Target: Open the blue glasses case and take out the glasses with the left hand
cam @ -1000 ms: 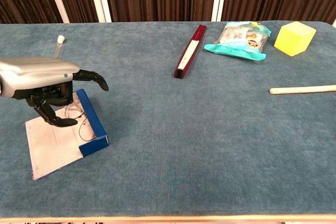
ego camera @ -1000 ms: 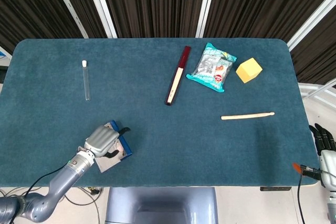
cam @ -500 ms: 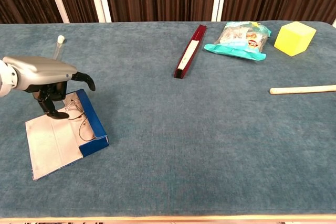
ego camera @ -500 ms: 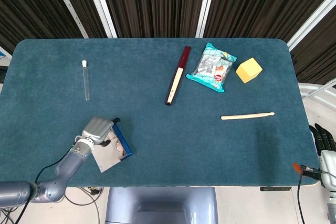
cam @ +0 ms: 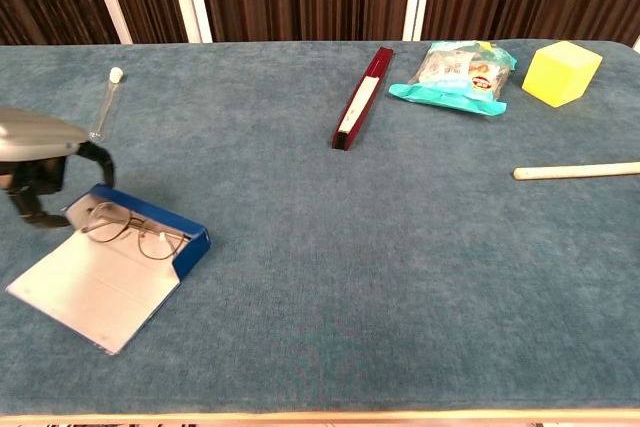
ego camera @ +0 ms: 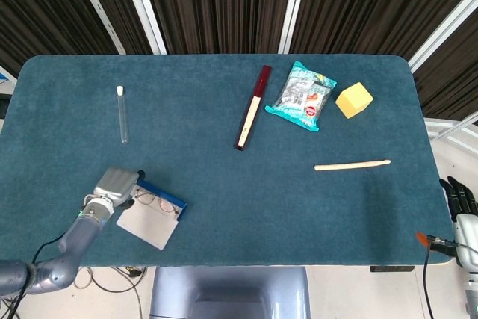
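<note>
- The blue glasses case (cam: 140, 239) is lying open at about 7 o'clock on the table (ego camera: 224, 184), pale lid flap spread toward the near edge.
- The glasses (cam: 125, 230) are sitting inside it, lenses showing against the blue wall.
- The left hand (cam: 35, 162) is hovering at the case's 9 o'clock end, fingers curling downward; whether they are pinching a temple or the case, I cannot tell.
- The right hand (ego camera: 464, 211) is hanging off the table at 4 o'clock, holding nothing.
- Opening looks done; the next move is turning the open case further.
</note>
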